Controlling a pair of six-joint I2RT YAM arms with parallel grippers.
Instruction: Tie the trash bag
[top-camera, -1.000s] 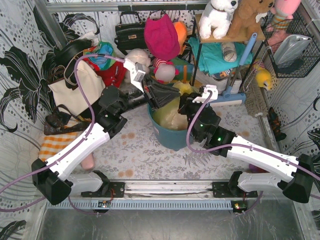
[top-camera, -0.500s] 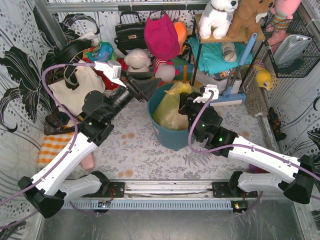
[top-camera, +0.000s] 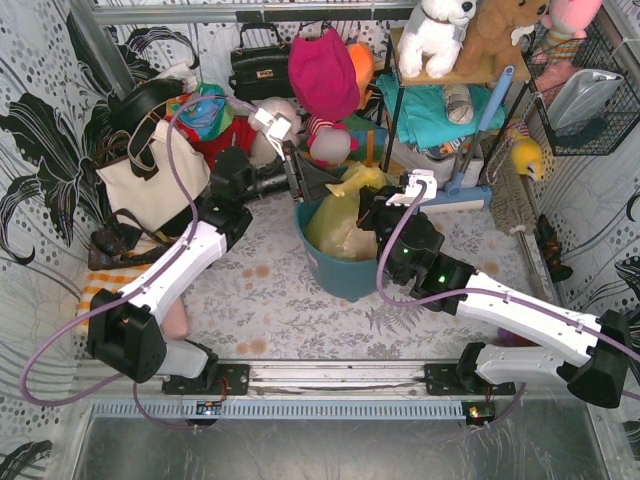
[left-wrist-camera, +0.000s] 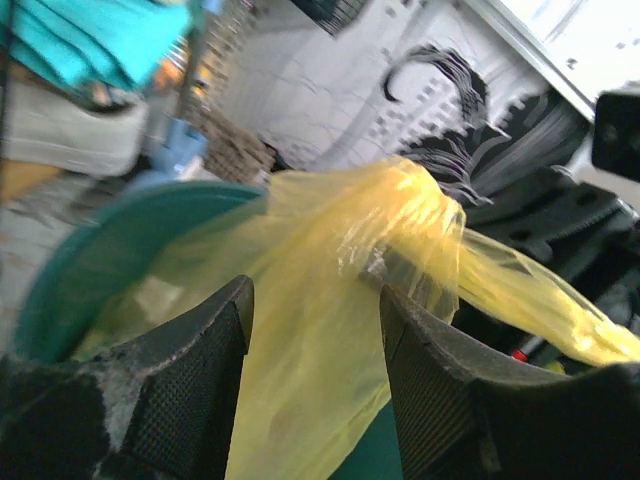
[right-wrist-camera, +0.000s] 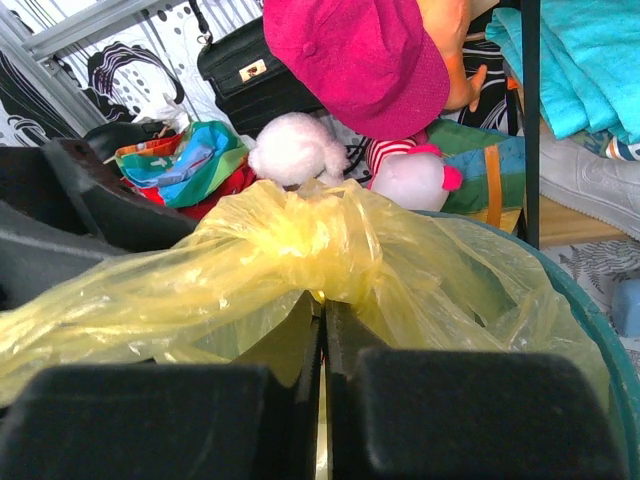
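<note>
The trash bag (top-camera: 336, 230), thin yellow plastic, sits in a teal bin (top-camera: 340, 277) at mid table. Its top is bunched into a twisted knot (right-wrist-camera: 312, 238). My right gripper (top-camera: 370, 213) reaches in from the bin's right side. In the right wrist view this gripper (right-wrist-camera: 322, 312) is shut on a thin fold of the bag just below the knot. My left gripper (top-camera: 322, 183) is at the bin's back-left rim, pointing at the bag's top. Seen from the left wrist, it (left-wrist-camera: 315, 335) stands open, and the yellow film (left-wrist-camera: 330, 300) fills the gap between its dark fingers (left-wrist-camera: 200, 385).
A cream tote bag (top-camera: 150, 178) leans at the left. Behind the bin are a black handbag (top-camera: 262, 66), a magenta hat (top-camera: 322, 72) and soft toys. A shelf with teal cloth (top-camera: 430, 108) stands at the back right, beside a wire basket (top-camera: 585, 95). An orange striped cloth (top-camera: 105, 287) lies at the near left.
My left gripper opened, swung left away from the bag, then came back to the bag's top at the bin's back-left rim. The right gripper kept its hold and place.
</note>
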